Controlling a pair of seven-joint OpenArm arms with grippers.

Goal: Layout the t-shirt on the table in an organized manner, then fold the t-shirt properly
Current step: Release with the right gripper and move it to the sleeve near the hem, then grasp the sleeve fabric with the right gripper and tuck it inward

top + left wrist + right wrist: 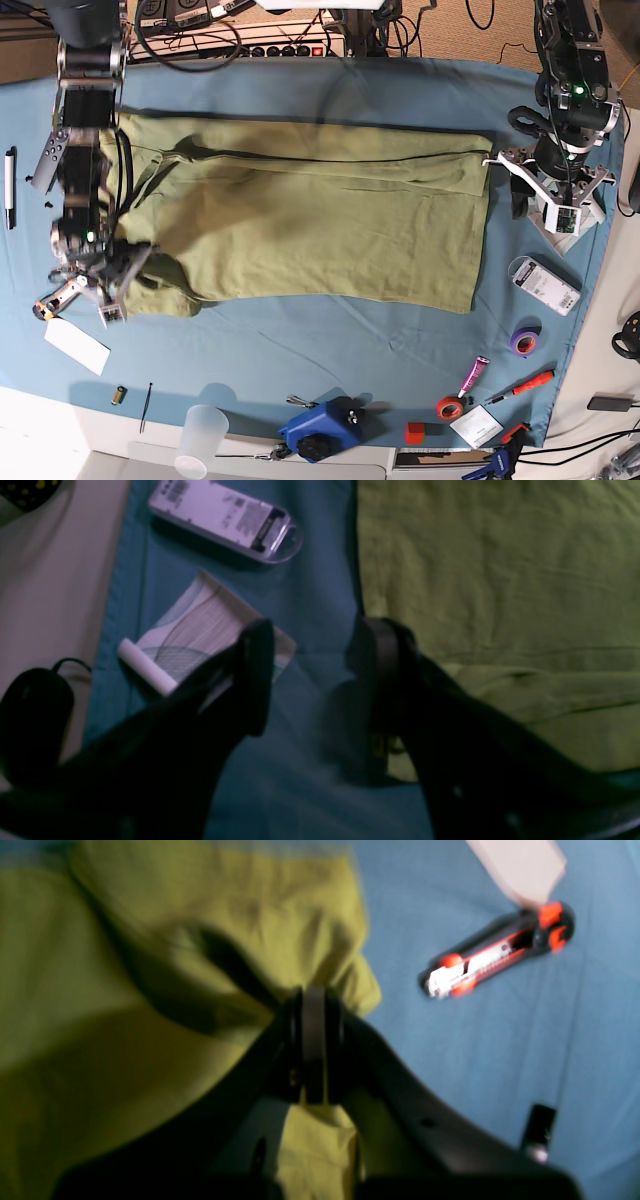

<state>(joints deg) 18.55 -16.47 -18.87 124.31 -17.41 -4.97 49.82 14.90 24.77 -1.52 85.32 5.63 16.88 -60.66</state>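
Observation:
The olive-green t-shirt (320, 220) lies spread lengthwise over the teal table (300, 350), with folds along its far edge. At the shirt's left end my right gripper (105, 285) is shut, and in the right wrist view the right gripper (314, 1040) has bunched t-shirt (125, 1040) cloth pulled in to its tips. My left gripper (553, 195) hovers just off the shirt's right edge. In the left wrist view the left gripper (320, 680) stands open over the bare table (310, 595), beside the edge of the t-shirt (500, 580), with nothing between its fingers.
A plastic package (225, 517) and a printed card (200, 630) lie near the left gripper. A red utility knife (495, 952) and a white card (77, 347) lie by the right gripper. Tape rolls (525, 342), a blue tool (320, 430) and a cup (200, 440) line the front edge.

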